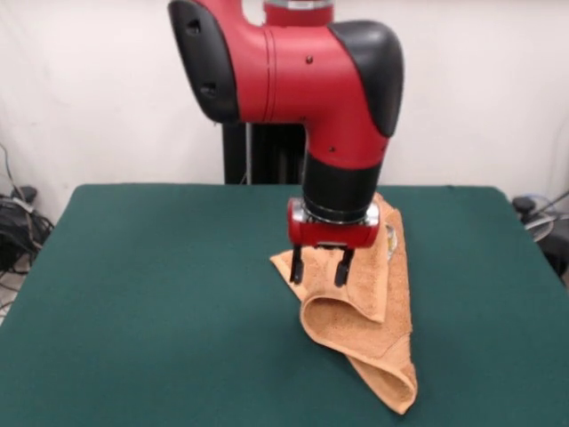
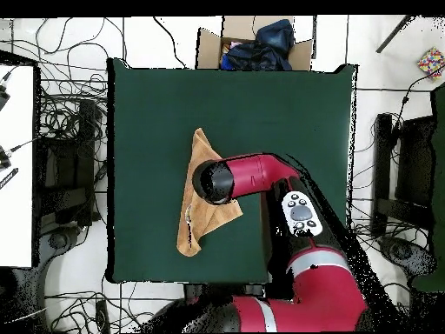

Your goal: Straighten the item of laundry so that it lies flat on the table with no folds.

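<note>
— Right of centre in the front view, where is the towel (image 1: 369, 329)?
— Folded over itself on the green tabletop (image 1: 160, 294), running toward the lower right.
— And the pincer (image 1: 320, 265)?
— Spread, holding nothing, its fingers (image 1: 297, 264) hanging just over the towel's upper left corner.

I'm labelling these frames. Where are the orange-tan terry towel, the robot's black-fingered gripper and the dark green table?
Orange-tan terry towel (image 1: 356, 325): front view, on the rolled-over fold in front.
Black-fingered gripper (image 1: 320, 265): front view, midway between its open fingertips.
Dark green table (image 2: 156, 113): overhead view, on bare top.
</note>
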`<state>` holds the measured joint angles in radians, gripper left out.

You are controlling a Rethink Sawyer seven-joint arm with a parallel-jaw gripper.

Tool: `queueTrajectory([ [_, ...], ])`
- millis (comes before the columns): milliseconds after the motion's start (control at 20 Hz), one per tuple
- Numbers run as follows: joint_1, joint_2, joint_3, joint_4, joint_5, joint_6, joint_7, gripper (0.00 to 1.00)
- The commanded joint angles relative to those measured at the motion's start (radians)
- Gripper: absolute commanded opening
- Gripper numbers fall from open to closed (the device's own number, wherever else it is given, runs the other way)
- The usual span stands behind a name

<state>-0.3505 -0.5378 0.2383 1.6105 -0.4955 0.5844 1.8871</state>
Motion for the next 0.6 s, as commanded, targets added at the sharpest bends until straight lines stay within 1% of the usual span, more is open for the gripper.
queueTrajectory([
  [50,0.000,0.074,-0.008,-0.036,-0.044,-0.085,0.050,1.00],
  [150,-0.004,0.068,-0.004,-0.011,-0.039,-0.104,0.049,1.00],
  [300,-0.007,0.031,0.008,0.036,-0.014,-0.096,0.050,1.00],
  [500,-0.004,0.023,0.031,0.035,0.011,-0.062,0.034,1.00],
  [600,0.010,0.005,0.027,0.053,0.012,-0.064,0.047,1.00],
])
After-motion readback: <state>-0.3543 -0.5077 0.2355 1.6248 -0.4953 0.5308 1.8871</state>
